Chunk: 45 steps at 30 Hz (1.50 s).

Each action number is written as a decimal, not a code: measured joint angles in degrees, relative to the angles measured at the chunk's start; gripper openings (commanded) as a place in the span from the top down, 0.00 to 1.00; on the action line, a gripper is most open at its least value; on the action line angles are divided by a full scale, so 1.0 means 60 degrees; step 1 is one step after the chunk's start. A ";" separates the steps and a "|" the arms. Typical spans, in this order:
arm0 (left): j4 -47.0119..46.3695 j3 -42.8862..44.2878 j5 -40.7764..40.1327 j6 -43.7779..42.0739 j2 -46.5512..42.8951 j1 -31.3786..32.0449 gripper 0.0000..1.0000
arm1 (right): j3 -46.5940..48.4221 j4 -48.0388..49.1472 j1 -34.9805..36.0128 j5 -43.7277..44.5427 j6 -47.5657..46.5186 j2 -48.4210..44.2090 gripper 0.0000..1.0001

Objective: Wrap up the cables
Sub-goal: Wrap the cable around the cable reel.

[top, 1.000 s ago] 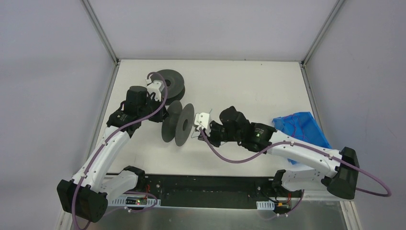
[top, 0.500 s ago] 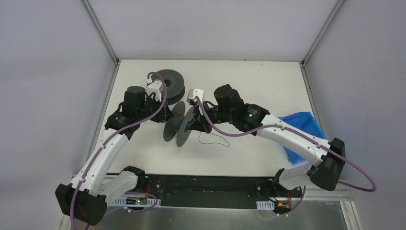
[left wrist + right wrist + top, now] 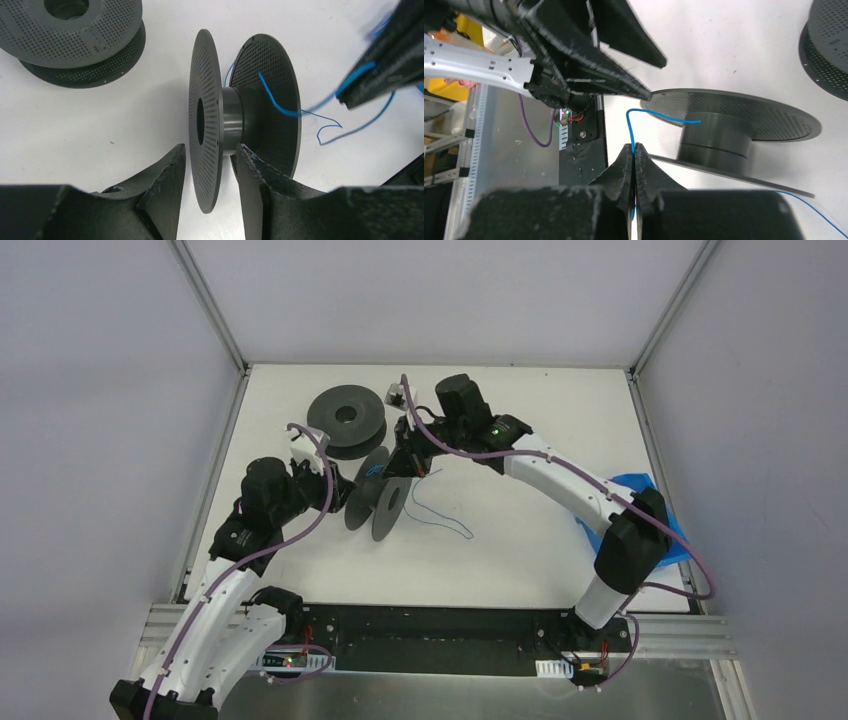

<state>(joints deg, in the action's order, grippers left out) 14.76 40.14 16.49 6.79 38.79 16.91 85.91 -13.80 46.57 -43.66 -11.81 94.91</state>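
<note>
A thin blue cable trails over the white table; no reddish-brown cable shows. A dark grey spool stands on its rims at the centre. My right gripper hangs just behind it, shut on the blue cable, whose free end reaches the spool's hub. My left gripper is at the spool's left. Its jaws straddle the near flange, with a clear gap on the left side. The cable crosses the far flange in the left wrist view.
A second dark grey spool lies flat at the back left, also in the left wrist view. A blue bin sits at the right table edge. Purple arm cords loop over both arms.
My right gripper has carried the blue cable from the spool's right front up and over to its far side. My left arm has drawn back toward the near left, uncovering the flat spool.
</note>
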 measured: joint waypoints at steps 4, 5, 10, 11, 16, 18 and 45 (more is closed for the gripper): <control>-0.0259 -0.0164 0.0219 -0.0004 0.0277 0.0000 0.61 | 0.0619 -0.0033 -0.0594 -0.0550 0.0142 0.0801 1.00; -0.0346 -0.0164 0.0288 -0.0004 0.0412 0.0000 0.61 | 0.0787 -0.0073 -0.0739 -0.0667 0.0153 0.1005 1.00; -0.0652 -0.0164 0.0608 -0.0051 0.1111 0.0000 0.73 | 0.1417 -0.0204 -0.1290 -0.1198 0.0295 0.1887 1.00; -0.0681 -0.0164 0.0652 -0.0062 0.1213 0.0000 0.76 | 0.1512 -0.0251 -0.1377 -0.1319 0.0324 0.2044 1.00; -0.0856 -0.0164 0.0765 -0.0248 0.1570 0.0000 0.77 | 0.1840 -0.0572 -0.1661 -0.1807 0.0375 0.2696 1.00; -0.0936 -0.0164 0.0769 -0.0306 0.1665 0.0000 0.73 | 0.1880 -0.0583 -0.1698 -0.2018 0.0441 0.2856 1.00; -0.3308 -0.0135 0.1045 -0.0033 0.3042 0.0000 0.64 | 0.1880 0.0379 -0.1647 -0.2809 0.1654 0.3238 1.00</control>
<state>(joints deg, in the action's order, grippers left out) -5.08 39.33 22.76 6.59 57.04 16.91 97.19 -11.53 36.69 -60.51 -1.89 114.34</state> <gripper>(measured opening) 0.350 0.009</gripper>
